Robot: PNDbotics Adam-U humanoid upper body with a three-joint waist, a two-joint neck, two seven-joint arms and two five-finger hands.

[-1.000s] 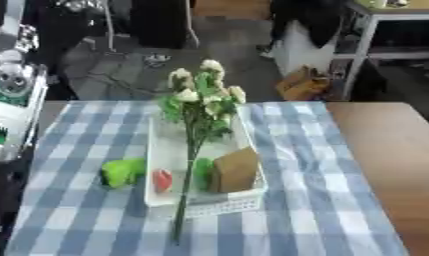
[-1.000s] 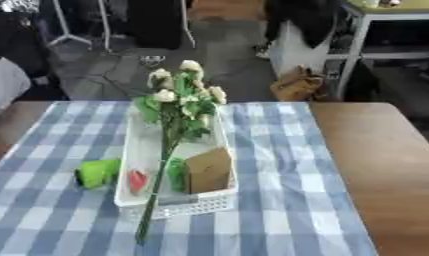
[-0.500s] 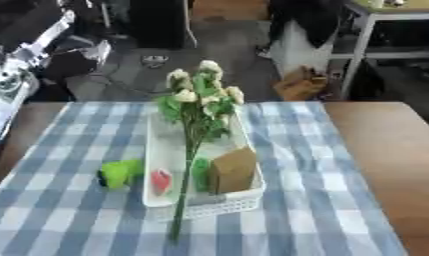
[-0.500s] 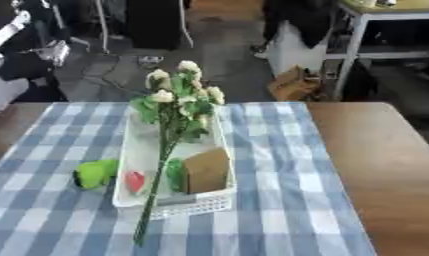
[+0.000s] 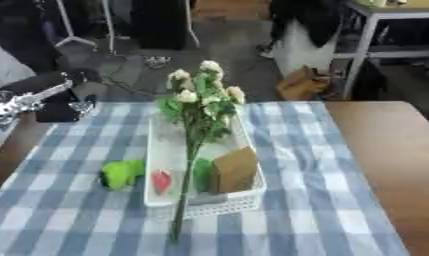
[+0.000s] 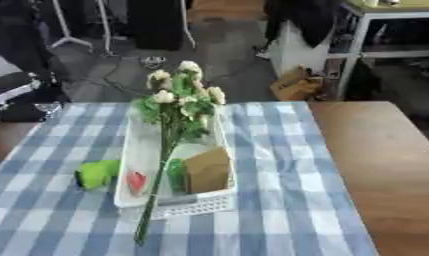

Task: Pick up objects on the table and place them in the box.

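Left hand shows at the left edge of the left eye view, silver and black, raised near the far left corner of the tabletop; whether its fingers are spread or curled I cannot tell, and nothing can be seen held in it. Right hand shows in neither view.

All the task's things lie well apart from that hand, toward the middle of the blue-and-white checked cloth that covers most of the brown wooden tabletop. A long white box, plastic with a perforated near wall, lies lengthwise away from the camera. Resting in it is a bunch of artificial flowers, cream blooms and green leaves at the far end, the thin green stem running the length of the box and sticking out past its near rim onto the cloth. Also inside, near the front, are a brown cardboard-like block standing upright, a green thing just beside it on its left, and a small red piece by the left wall. Outside the box, just beside its left wall, a bright green rounded object lies on the cloth.
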